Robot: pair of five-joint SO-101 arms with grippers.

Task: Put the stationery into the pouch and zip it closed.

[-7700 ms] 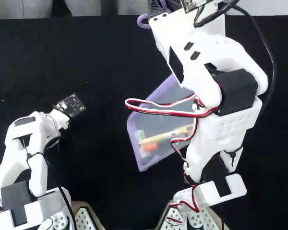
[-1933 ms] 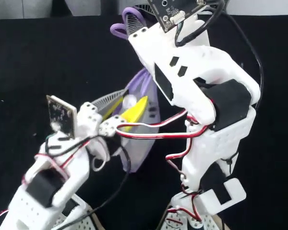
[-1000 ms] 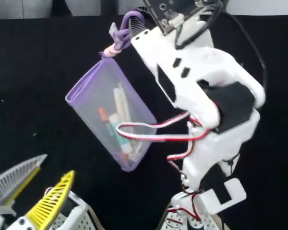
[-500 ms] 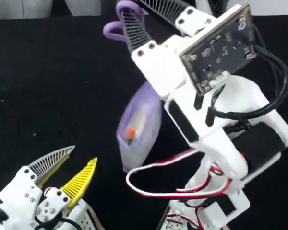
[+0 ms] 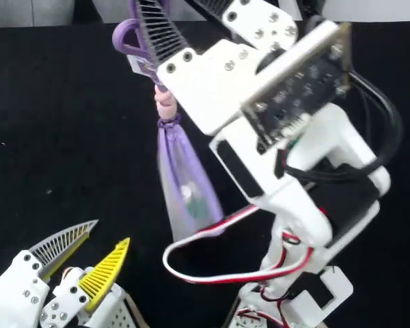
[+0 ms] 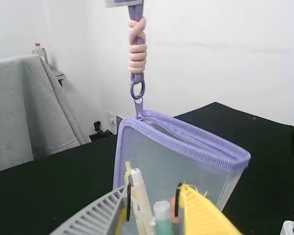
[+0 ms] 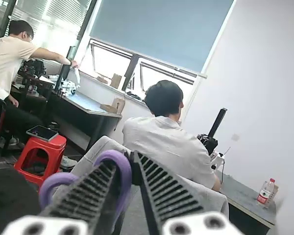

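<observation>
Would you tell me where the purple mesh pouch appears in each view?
High view: the purple mesh pouch hangs mid-frame under the right gripper.
Left wrist view: it hangs just beyond the left gripper.
Right wrist view: its purple loop sits pinched in the gripper.
Shared landmark: purple loop above pink coiled cord.

You have bright, even light over the black table point(image 5: 48, 102), where hardly a shadow shows, a softly lit white wall point(image 6: 210, 58) behind the pouch point(image 6: 186, 166), and daylight glaring through the far windows point(image 7: 108, 61).
</observation>
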